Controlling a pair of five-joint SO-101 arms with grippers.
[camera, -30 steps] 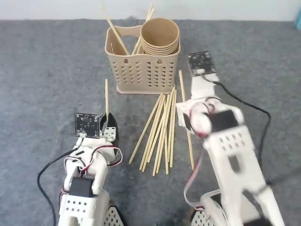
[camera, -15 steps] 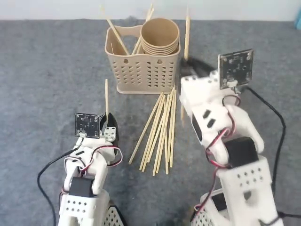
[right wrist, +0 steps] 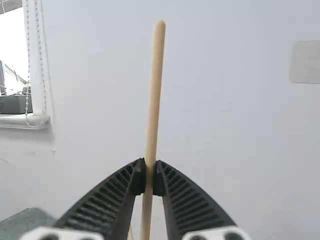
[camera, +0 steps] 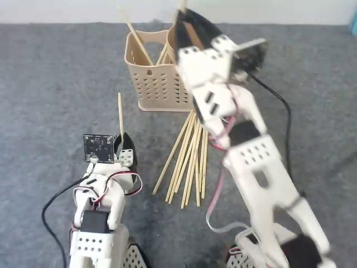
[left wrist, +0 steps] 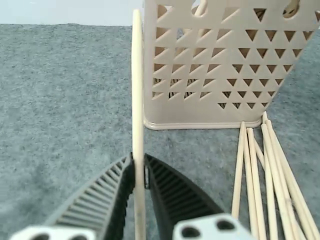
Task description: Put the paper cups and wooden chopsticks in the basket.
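- The step in hand was, by my reading, dropping a stick in. The right claw (camera: 188,29) was above the basket (camera: 162,84), over its open top on the side away from the left arm.
- That claw was pinched together on the right chopstick (right wrist: 154,90), gripping it near the middle of its shaft. About half of the length stood out past the claw tips, and the stick's tip showed above the basket's far rim in the high view.
- The next move would call for tilting the stick end-down into a compartment and then parting the claw. The aim must clear the rim and the chopsticks already leaning inside (camera: 136,36).
- The left claw (left wrist: 139,162) was well short of the basket on the near side, low over the worktop (camera: 56,84). It was clamped on the left chopstick (left wrist: 136,90), whose free end pointed upward without touching the basket wall.
- That stick looked ready for the same trip once the space above the basket was free. Both arms going over it together would risk a clash.
- A fan of loose chopsticks (camera: 189,156) lay on the worktop just in front of the basket, their far ends close to its base, so much of the job remained.
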